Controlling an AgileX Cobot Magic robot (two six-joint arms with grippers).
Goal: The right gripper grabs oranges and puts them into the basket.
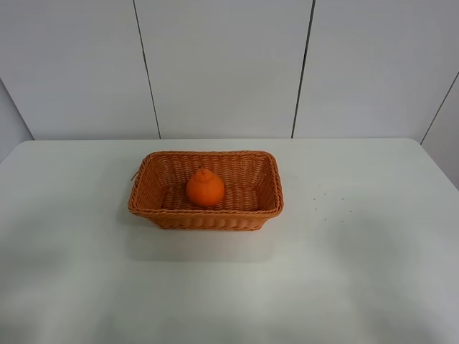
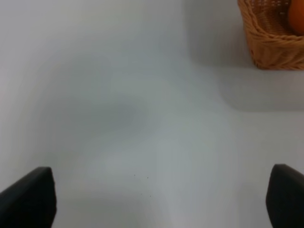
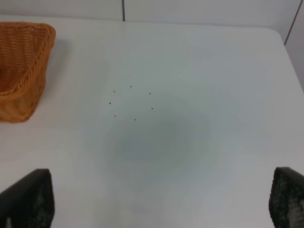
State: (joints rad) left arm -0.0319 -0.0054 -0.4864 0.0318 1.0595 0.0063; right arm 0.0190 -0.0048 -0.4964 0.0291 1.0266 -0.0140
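Exterior high: orange (image 1: 205, 188) inside basket (image 1: 206, 217), mid-table (image 1: 373, 272); both grippers' jaws wide apart.

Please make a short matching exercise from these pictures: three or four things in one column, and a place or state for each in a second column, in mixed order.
Things:
1. orange
2. basket
3. right hand
4. small dark specks

Places or states:
A. open and empty
B. on the table, right of the basket
C. inside the basket
D. on the white table, near its middle

Pairs: 1-C, 2-D, 3-A, 4-B
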